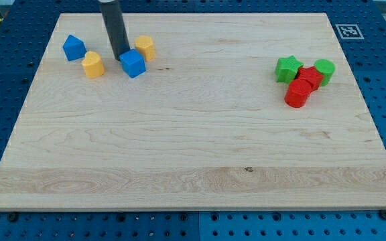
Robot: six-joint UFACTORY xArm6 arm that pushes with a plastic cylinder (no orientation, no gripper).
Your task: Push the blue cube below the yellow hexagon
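Note:
The blue cube (133,63) sits near the view's top left on the wooden board (193,134). The yellow hexagon (145,47) lies just above and to the right of it, nearly touching. My tip (120,58) is at the cube's left edge, touching or almost touching it. A second blue block (74,47), house-shaped, lies further left. A yellow rounded block (93,64) sits left of my tip, between the two blue blocks.
At the view's right there is a tight cluster: a green star (287,69), a green cylinder (324,69), a red block (309,76) and a red cylinder (298,93). A fiducial marker (347,31) sits at the board's top right corner.

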